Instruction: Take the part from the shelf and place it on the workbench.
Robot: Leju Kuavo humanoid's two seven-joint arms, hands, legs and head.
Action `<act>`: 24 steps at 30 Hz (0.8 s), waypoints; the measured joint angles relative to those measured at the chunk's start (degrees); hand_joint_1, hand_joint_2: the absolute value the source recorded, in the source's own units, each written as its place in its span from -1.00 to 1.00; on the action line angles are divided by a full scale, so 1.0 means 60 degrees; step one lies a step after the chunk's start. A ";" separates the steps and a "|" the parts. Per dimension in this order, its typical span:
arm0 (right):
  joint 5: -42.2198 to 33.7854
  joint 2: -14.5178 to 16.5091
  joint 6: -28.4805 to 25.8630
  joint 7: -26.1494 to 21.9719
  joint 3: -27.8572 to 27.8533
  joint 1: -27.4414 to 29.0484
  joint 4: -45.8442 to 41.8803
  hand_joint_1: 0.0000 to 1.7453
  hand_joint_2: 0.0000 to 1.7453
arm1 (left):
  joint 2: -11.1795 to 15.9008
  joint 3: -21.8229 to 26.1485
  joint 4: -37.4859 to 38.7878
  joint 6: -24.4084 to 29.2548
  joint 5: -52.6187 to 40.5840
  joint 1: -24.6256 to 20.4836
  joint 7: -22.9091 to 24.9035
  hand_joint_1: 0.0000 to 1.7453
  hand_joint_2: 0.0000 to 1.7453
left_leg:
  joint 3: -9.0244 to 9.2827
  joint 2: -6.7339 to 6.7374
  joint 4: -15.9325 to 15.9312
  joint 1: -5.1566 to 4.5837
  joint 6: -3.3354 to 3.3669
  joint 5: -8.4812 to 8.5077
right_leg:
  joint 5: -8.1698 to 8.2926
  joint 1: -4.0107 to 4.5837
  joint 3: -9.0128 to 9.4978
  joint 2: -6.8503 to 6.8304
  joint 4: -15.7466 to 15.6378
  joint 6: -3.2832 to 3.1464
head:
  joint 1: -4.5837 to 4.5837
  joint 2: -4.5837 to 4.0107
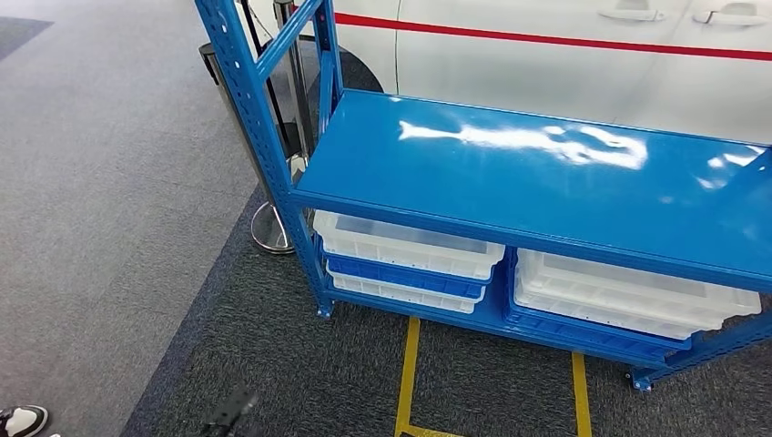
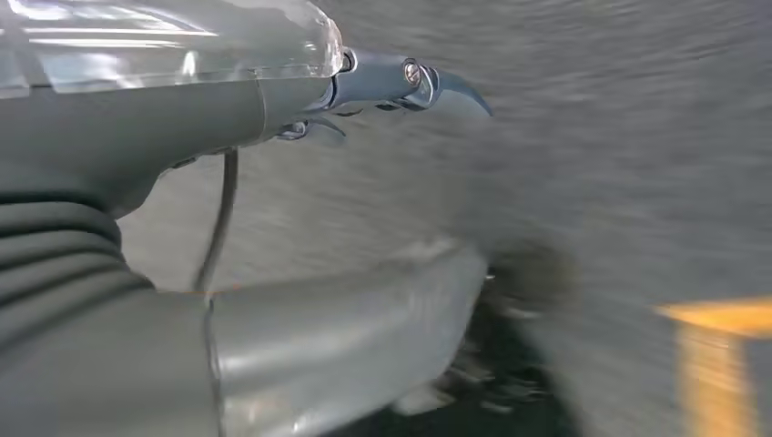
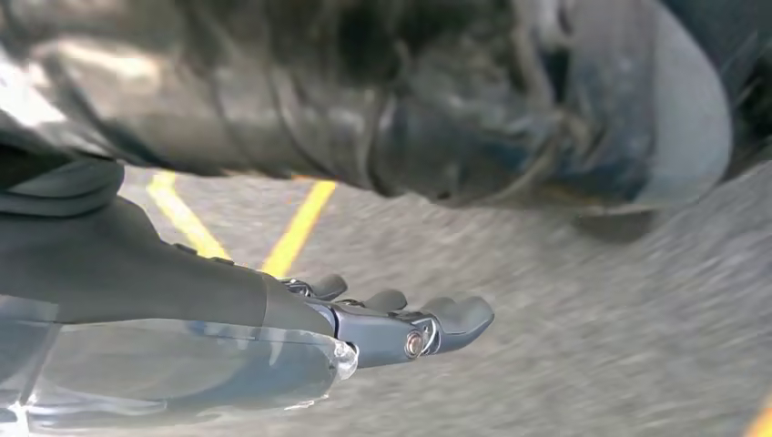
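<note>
Shelf point(image 1: 510, 173) at my one o'clock, long axis left-right; no part made out in the white bins point(image 1: 410, 244). My left hand point(image 2: 300, 100) and right hand point(image 3: 391, 328) hang low over the floor, fingers extended, holding nothing. Which is nearer, I cannot tell.

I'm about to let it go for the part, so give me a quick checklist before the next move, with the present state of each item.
1. Blue shelf in front of the robot: ok.
2. Part located: not ok; top board bare, white bins too shallow-angled to see into.
3. Left hand free: ok, nothing held.
4. Right hand free: ok, fingers extended, nothing held.
5. Bystander clear: cannot tell; a shoe at the floor's edge.
6. Workbench located: cannot tell.
</note>
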 joint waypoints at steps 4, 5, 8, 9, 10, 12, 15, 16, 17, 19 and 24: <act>-0.0645 0.0645 -0.1657 0.0574 -0.0067 -0.0018 0.0000 -1.00 -1.00 | -0.1542 -0.0819 0.0147 0.2226 -0.0474 -0.0058 0.1098 -1.00 0.00 | -0.0003 -0.0001 0.0008 -0.0003 0.0013 -0.0005 | 0.0002 -0.0005 0.0001 -0.0002 0.0000 0.0006 | 0.0003 0.0000; -0.0815 0.0778 -0.1861 0.0519 -0.0135 -0.0016 -0.0003 -1.00 -1.00 | -0.1805 -0.0973 0.0155 0.2441 -0.0520 -0.0053 0.1101 -1.00 -0.50 | -0.0002 0.0001 0.0013 -0.0004 0.0021 -0.0010 | 0.0004 -0.0004 0.0001 0.0005 0.0000 0.0009 | 0.0005 0.0000; -0.1101 0.1060 -0.2290 0.0112 -0.0329 0.0033 -0.0016 -1.00 -1.00 | -0.2225 -0.1183 0.0160 0.2702 -0.0442 -0.0049 0.0777 -1.00 0.50 | 0.0001 0.0003 0.0027 -0.0009 0.0039 -0.0019 | 0.0002 -0.0007 0.0004 0.0008 -0.0001 0.0022 | 0.0004 0.0000; -0.1119 0.1120 -0.2543 -0.0081 -0.0370 0.0068 -0.0026 -1.00 -1.00 | -0.2309 -0.1190 0.0159 0.2839 -0.0396 -0.0056 0.0649 -1.00 1.00 | 0.0001 -0.0002 0.0028 -0.0009 0.0041 -0.0018 | -0.0001 -0.0007 0.0009 -0.0004 -0.0001 0.0028 | 0.0003 0.0000; -0.1090 0.1176 -0.2958 -0.0270 -0.0399 0.0102 -0.0056 -1.00 -1.00 | -0.2400 -0.1209 0.0158 0.3092 -0.0380 -0.0064 0.0538 -1.00 1.00 | 0.0000 -0.0007 0.0028 -0.0009 0.0043 -0.0017 | -0.0005 -0.0006 0.0013 -0.0014 -0.0001 0.0033 | 0.0004 0.0000; -0.0863 0.1304 -0.4376 -0.0494 -0.0426 0.0154 -0.0161 -1.00 -1.00 | -0.2598 -0.1291 0.0157 0.4002 -0.0533 -0.0084 0.0321 -1.00 1.00 | -0.0001 -0.0012 0.0028 -0.0009 0.0042 -0.0017 | -0.0007 -0.0001 0.0017 -0.0017 -0.0001 0.0035 | 0.0004 0.0000; -0.0362 0.1556 -0.6868 -0.0459 -0.0428 0.0182 -0.0312 -1.00 -1.00 | -0.2764 -0.1483 0.0157 0.5889 -0.1052 -0.0164 -0.0037 -1.00 1.00 | 0.0002 -0.0008 0.0029 -0.0008 0.0041 -0.0019 | -0.0006 0.0002 0.0017 -0.0009 -0.0001 0.0035 | 0.0004 0.0000; -0.0261 0.1640 -0.7322 -0.0431 -0.0427 0.0180 -0.0349 -1.00 -1.00 | -0.2784 -0.1526 0.0157 0.6255 -0.1166 -0.0192 -0.0098 -1.00 1.00 | 0.0003 -0.0008 0.0029 -0.0008 0.0042 -0.0019 | -0.0007 0.0002 0.0017 -0.0010 -0.0001 0.0035 | 0.0004 0.0000; -0.0200 0.1719 -0.7563 -0.0409 -0.0426 0.0175 -0.0382 -1.00 -1.00 | -0.2796 -0.1555 0.0157 0.6430 -0.1237 -0.0212 -0.0124 -1.00 1.00 | 0.0003 -0.0007 0.0029 -0.0007 0.0041 -0.0019 | -0.0007 0.0002 0.0018 -0.0010 -0.0001 0.0034 | 0.0004 0.0000; -0.0149 0.1846 -0.7699 -0.0388 -0.0425 0.0167 -0.0428 -1.00 -1.00 | -0.2808 -0.1581 0.0157 0.6500 -0.1306 -0.0229 -0.0134 -1.00 1.00 | 0.0002 -0.0005 0.0029 -0.0002 0.0041 -0.0019 | -0.0007 0.0002 0.0018 -0.0010 -0.0001 0.0034 | 0.0005 0.0000; 0.2221 0.2175 -0.8113 0.0056 -0.0747 0.0570 -0.1354 -1.00 -1.00 | -0.2883 -0.1123 -0.0440 0.6537 -0.4257 0.0063 0.0093 -1.00 1.00 | -0.0002 -0.0005 0.0028 0.0000 0.0039 -0.0021 | -0.0009 0.0008 0.0015 -0.0009 0.0000 0.0033 | 0.0005 0.0000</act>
